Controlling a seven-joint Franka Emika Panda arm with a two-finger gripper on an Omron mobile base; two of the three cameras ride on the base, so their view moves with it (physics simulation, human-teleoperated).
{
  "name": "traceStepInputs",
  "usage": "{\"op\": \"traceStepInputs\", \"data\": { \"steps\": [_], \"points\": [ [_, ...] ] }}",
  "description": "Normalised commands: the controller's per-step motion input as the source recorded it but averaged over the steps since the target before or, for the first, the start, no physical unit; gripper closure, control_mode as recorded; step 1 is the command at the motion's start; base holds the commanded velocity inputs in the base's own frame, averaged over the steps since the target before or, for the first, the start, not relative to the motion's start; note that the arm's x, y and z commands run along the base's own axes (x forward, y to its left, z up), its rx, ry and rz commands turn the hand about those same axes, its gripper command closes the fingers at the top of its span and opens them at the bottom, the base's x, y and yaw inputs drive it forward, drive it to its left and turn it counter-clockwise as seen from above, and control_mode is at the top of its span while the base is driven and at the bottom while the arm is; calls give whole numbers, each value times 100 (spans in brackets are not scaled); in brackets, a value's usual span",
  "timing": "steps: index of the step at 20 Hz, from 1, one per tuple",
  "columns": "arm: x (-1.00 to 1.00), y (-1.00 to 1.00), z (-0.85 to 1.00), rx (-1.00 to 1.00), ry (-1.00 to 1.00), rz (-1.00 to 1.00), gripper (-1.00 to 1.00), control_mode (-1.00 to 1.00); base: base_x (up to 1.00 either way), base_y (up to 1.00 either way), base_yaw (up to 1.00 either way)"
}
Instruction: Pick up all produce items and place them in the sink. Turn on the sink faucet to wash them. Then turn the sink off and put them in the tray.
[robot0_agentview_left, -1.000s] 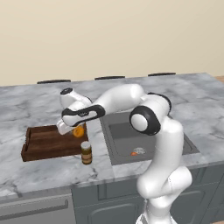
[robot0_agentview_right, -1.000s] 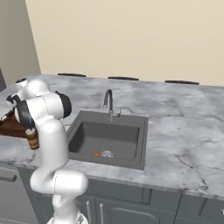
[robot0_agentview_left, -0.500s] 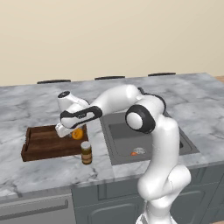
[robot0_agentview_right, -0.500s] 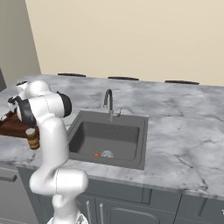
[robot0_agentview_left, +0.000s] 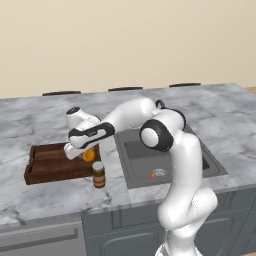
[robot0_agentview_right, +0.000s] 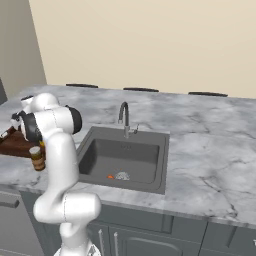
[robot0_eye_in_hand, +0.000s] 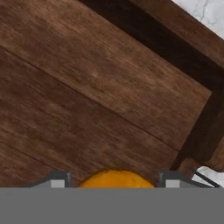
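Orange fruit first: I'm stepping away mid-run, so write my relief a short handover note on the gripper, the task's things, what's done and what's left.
Gripper: shut on the orange fruit, low over the tray, near its right end.
Carrot piece: in the sink, beside the drain.
Faucet: no water visible.
Jar: on the counter in front of the tray, not produce.
Done, it seems: fruit brought over the tray.
Left: release the fruit, then fetch the carrot piece to the tray.

orange fruit (robot0_eye_in_hand: 116, 178) over tray (robot0_eye_in_hand: 87, 96), carrot (robot0_agentview_left: 152, 175) in sink (robot0_agentview_left: 137, 172)
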Motion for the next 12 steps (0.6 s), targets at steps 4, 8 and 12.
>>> {"op": "traceStepInputs", "data": {
  "steps": [4,8,12],
  "points": [
    [0,0,11,0,-1,2,-100,-100,0,0,0],
    [0,0,27,0,0,1,-100,-100,0,0,0],
    [0,0,50,0,0,1,-100,-100,0,0,0]
  ]
}}
